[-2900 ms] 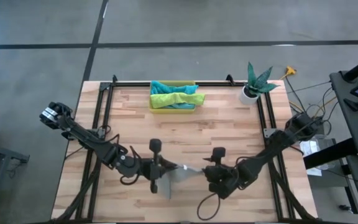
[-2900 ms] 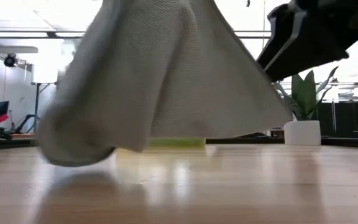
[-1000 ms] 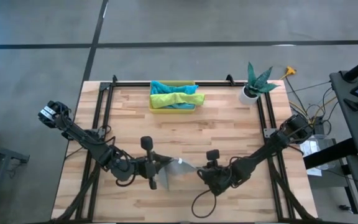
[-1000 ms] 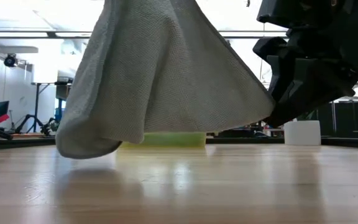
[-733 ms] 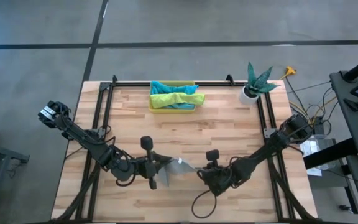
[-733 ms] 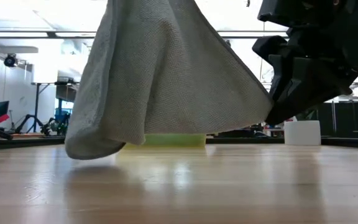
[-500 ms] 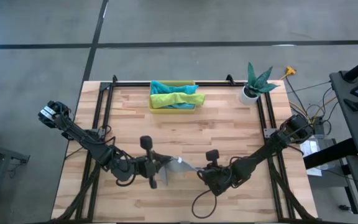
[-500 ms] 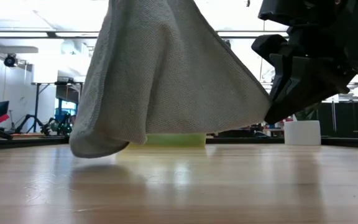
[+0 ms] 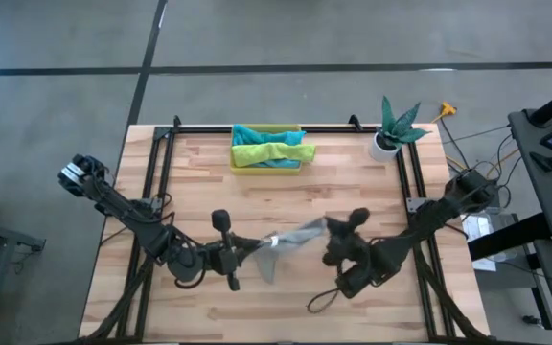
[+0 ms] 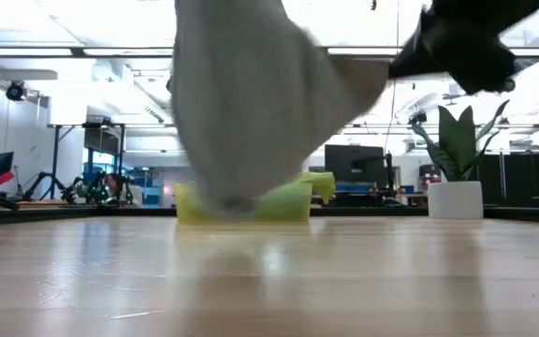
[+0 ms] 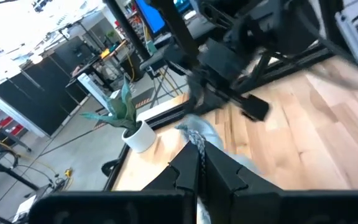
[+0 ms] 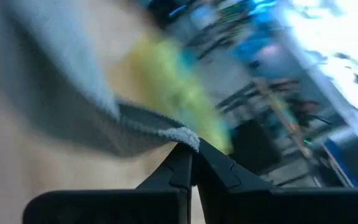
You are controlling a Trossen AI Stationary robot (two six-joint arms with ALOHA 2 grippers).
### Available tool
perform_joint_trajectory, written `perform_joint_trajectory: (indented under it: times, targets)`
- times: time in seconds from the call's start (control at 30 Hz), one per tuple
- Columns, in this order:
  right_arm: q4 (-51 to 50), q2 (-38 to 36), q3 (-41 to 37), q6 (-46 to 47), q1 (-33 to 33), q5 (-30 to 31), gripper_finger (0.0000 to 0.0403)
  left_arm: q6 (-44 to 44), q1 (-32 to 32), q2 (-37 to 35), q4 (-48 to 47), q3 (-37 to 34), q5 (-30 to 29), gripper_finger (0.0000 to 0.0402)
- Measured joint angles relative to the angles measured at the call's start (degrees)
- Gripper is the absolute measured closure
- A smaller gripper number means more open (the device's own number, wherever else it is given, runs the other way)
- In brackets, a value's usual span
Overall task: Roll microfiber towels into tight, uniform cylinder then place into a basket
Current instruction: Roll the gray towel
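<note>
A grey towel (image 9: 281,244) is shown held clear of the tabletop (image 9: 353,196) between the two claws, in the half nearer the front edge and roughly midway between the left and right edges. One end of the towel is pinched in the left claw (image 9: 253,248), whose fingers are pressed together on the cloth, as is seen in the left wrist view (image 11: 199,163). The other end, a corner, is pinched in the right claw (image 9: 328,226), likewise closed fully on the fabric, as is seen in the right wrist view (image 12: 191,157). The cloth is stretched at a slant between the claws, its right end lying farther from the front edge than its left end, and a fold is seen hanging below the left end. In the low view the grey towel (image 10: 241,103) is blurred and hangs above the wood without touching it.

The yellow basket (image 9: 267,166) is placed at the middle of the back edge. A teal towel (image 9: 257,135) and a lime green towel (image 9: 266,152) are seen lying in it. A white plant pot (image 9: 384,145) is set near the back right corner.
</note>
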Motion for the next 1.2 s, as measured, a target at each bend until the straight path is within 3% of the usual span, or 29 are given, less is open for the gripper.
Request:
perform_joint_trajectory:
  times: [0.07, 0.1, 0.23, 0.27, 0.33, 0.43, 0.57, 0.73, 0.83, 0.97, 1.2]
  targets:
    - [-2.5, -1.3, 0.0, 7.3, 0.8, 3.6, 0.0394, 0.0, -0.4, -0.3, 0.2, 0.0, 0.0, 0.0402]
    - [-2.5, -1.8, 0.0, 8.2, 1.1, 1.6, 0.0394, 0.0, -0.6, -0.3, 0.2, 0.0, 0.0, 0.0402]
    - [-0.3, -2.8, 0.0, 0.3, 1.7, -20.1, 0.0394, 0.0, -0.7, -0.5, 0.0, -0.1, 0.1, 0.0402]
    - [-0.4, -2.8, 0.0, -0.4, 1.8, -21.3, 0.0394, 0.0, -0.7, -0.5, 0.0, -0.1, 0.1, 0.0402]
    - [-4.2, -3.1, 0.1, 4.4, 2.4, -13.3, 0.0394, 0.0, -0.6, -0.5, 0.0, -0.1, 0.1, 0.0402]
    - [-12.6, -4.1, 0.7, 19.4, 2.6, 0.8, 0.0394, 0.0, -0.7, -0.5, 0.0, -0.1, 0.1, 0.0402]
    - [-17.4, -3.9, 0.3, 26.4, 2.5, -2.2, 0.0394, 0.8, -1.7, -0.5, 0.2, -0.1, 0.5, 0.0402]
    - [-17.6, -3.9, -0.6, 28.8, 1.9, -2.8, 0.0394, 1.1, -3.9, -0.6, 2.2, 0.0, 9.7, 0.0402]
    - [-17.3, -3.9, -1.7, 31.0, 1.4, -4.0, 0.0394, 2.4, -5.5, -0.6, 4.4, 0.2, 10.6, 0.0402]
    - [-15.6, -3.9, -3.4, 28.9, 1.3, -11.3, 0.0394, 4.4, -6.6, -0.6, 5.1, 0.0, 6.0, 0.0401]
    - [-8.6, -3.9, -6.2, 18.5, 1.3, -25.5, 0.0394, 4.6, -6.6, -0.6, 5.3, -0.3, -14.8, 0.0402]
